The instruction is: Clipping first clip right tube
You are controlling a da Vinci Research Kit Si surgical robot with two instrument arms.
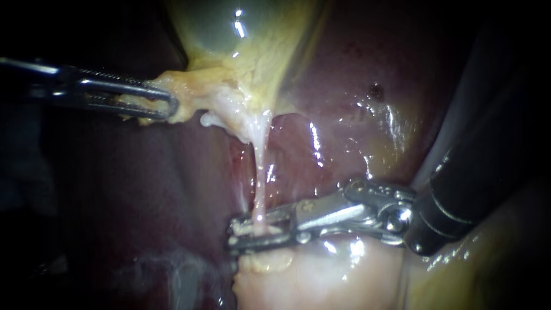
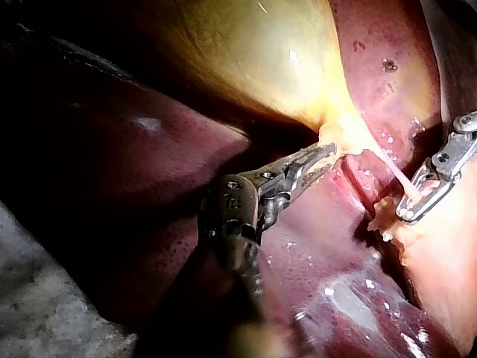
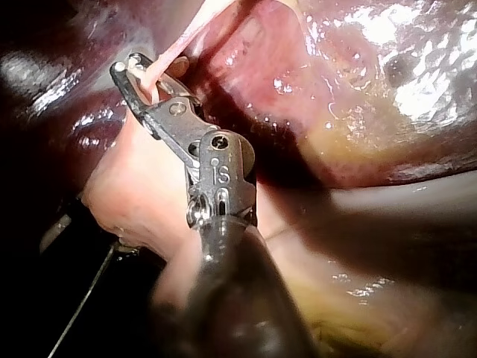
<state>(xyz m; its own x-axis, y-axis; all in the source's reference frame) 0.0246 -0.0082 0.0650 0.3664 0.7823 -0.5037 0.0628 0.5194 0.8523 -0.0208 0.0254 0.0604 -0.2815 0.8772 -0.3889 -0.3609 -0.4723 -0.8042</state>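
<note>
A thin pale tube (image 1: 261, 172) runs down from the yellowish neck of the gallbladder (image 1: 241, 34) to my right instrument (image 1: 255, 231). Its two slim jaws stand open around the tube's lower end, one on each side, not shut on it. The left wrist view shows the same: right instrument (image 2: 414, 209), tube (image 2: 395, 173). In the right wrist view the tube (image 3: 168, 56) passes between the jaws of the right instrument (image 3: 136, 74). My left instrument (image 1: 166, 106) is shut on the yellow tissue at the gallbladder's neck, holding it to the left; it also shows as the left instrument (image 2: 322, 156).
Dark red liver (image 1: 344, 86) lies behind and around the tube. A pale pink mound of tissue (image 1: 310, 275) sits just under the right instrument's jaws. The right shaft (image 1: 459, 195) crosses the lower right.
</note>
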